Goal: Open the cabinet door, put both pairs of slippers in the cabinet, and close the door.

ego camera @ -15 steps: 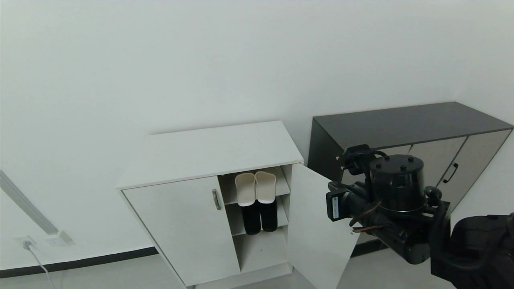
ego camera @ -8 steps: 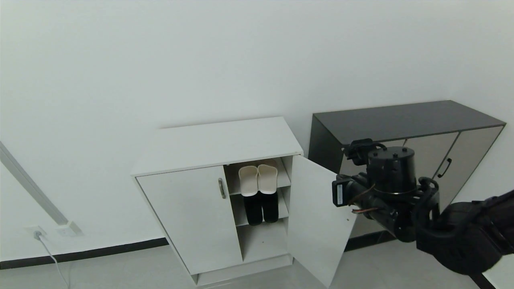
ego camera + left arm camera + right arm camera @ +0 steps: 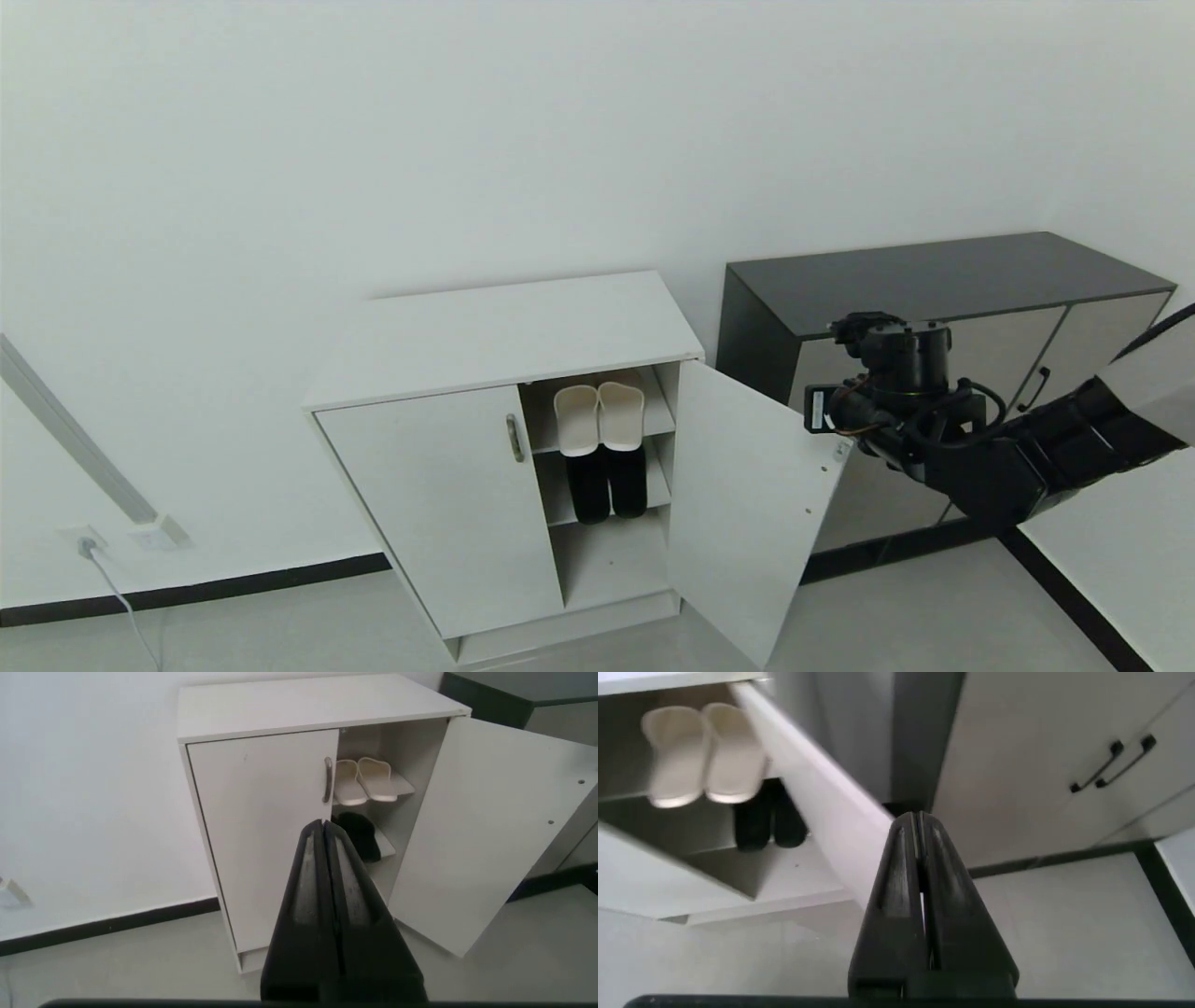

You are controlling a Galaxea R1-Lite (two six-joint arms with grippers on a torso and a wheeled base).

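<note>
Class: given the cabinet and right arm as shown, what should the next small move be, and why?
Probably press the shut right tool against the open door from outside to swing it closed: the white slippers and black slippers already sit on shelves inside, and the tool is beside the door's free edge.

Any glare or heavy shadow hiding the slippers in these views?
Head view: even light, no glare; white slippers and black slippers both stand out against the cabinet. Left wrist view: black slippers shaded, one dark mass beside the left gripper. Right wrist view: black slippers in shadow below the white slippers, outlines merging.
</note>
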